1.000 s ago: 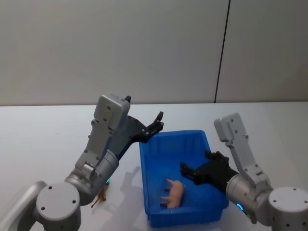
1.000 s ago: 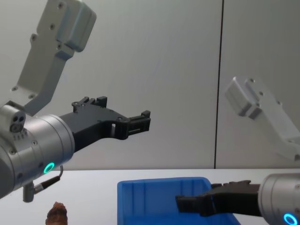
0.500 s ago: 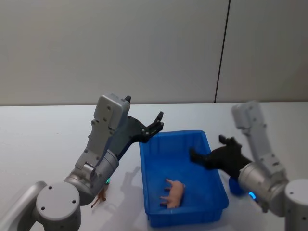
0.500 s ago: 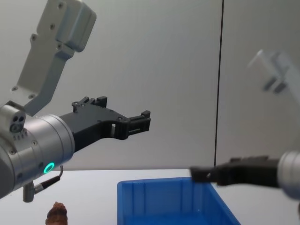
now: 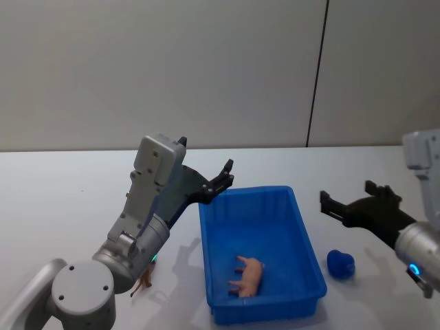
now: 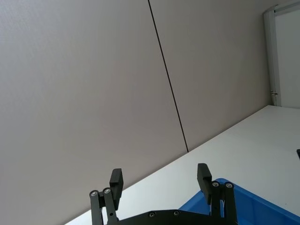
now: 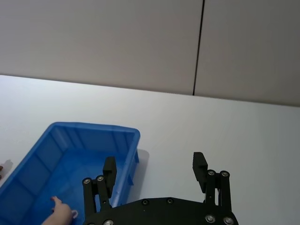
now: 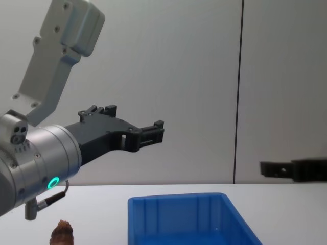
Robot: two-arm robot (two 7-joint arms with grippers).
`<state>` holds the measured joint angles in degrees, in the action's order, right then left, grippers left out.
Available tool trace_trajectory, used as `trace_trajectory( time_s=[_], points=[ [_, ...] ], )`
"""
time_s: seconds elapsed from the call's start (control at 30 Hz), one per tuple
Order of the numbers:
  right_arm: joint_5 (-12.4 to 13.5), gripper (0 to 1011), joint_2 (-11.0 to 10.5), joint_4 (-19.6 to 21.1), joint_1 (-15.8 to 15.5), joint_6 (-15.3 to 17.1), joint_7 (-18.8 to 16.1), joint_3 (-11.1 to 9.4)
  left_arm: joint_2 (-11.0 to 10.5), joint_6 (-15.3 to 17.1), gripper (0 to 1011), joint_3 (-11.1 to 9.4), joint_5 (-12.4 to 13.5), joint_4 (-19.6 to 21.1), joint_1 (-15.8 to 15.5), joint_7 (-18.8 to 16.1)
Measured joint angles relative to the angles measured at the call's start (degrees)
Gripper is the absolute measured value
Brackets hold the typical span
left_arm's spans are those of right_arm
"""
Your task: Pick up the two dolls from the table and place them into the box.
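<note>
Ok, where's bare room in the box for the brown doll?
The box's back half is bare, from the far wall to the pink doll lying by the front wall. Crowded: the front-left part, where the pink doll lies. The right gripper hangs right of the box.

The white bench (image 5: 62,192) carries a blue box (image 5: 249,190), which stands flat on it. A reddish-brown doll (image 5: 144,280) lies on the bench to the left of the box, apart from it. A small blue object (image 5: 340,264) lies near the right side of the box.
</note>
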<state>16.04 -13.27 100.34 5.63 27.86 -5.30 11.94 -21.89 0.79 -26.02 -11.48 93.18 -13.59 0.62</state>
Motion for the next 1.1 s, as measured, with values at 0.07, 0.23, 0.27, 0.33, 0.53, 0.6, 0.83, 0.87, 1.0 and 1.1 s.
trace_trajectory(
  time_s=[0.07, 0.23, 0.27, 0.33, 0.53, 0.6, 0.83, 0.87, 1.0, 1.1],
  points=[
    [0.96, 1001, -0.62, 0.47, -0.56, 0.91, 0.35, -0.61, 0.0, 0.0, 1003, 0.0, 0.0, 0.0, 0.0, 0.0],
    [2.58, 1001, -1.64, 1.12, -1.69, 3.06, 0.81, -1.49, 0.0, 0.0, 1003, 0.0, 0.0, 0.0, 0.0, 0.0],
    [3.08, 1001, -1.95, 1.29, -2.01, 3.86, 0.91, -1.77, 0.0, 0.0, 1003, 0.0, 0.0, 0.0, 0.0, 0.0],
    [3.63, 1001, -2.4, 1.46, -2.57, 5.04, 1.01, -2.09, 0.0, 0.0, 1003, 0.0, 0.0, 0.0, 0.0, 0.0],
    [4.49, 1001, -3.23, 1.51, -3.7, 8.03, 1.13, -2.54, 0.0, 0.0, 1003, 0.0, 0.0, 0.0, 0.0, 0.0],
    [4.61, 1001, -3.54, 1.37, -4.13, 9.2, 1.13, -2.62, 0.0, 0.0, 1003, 0.0, 0.0, 0.0, 0.0, 0.0],
    [3.18, 1001, -4.23, -0.37, -5.12, 12.42, 0.18, -2.11, 0.0, 0.0, 1003, 0.0, 0.0, 0.0, 0.0, 0.0],
    [2.47, 1001, -4.31, -0.95, -5.22, 12.76, -0.37, -1.82, 0.0, 0.0, 1003, 0.0, 0.0, 0.0, 0.0, 0.0],
    [0.28, 1001, -4.38, -2.57, -5.32, 13.08, -1.69, -0.9, 0.0, 0.0, 1003, 0.0, 0.0, 0.0, 0.0, 0.0],
    [-1.54, 1001, -4.22, -4.14, -5.21, 12.94, -2.91, -0.02, 0.0, 0.0, 1003, 0.0, 0.0, 0.0, 0.0, 0.0]
  ],
)
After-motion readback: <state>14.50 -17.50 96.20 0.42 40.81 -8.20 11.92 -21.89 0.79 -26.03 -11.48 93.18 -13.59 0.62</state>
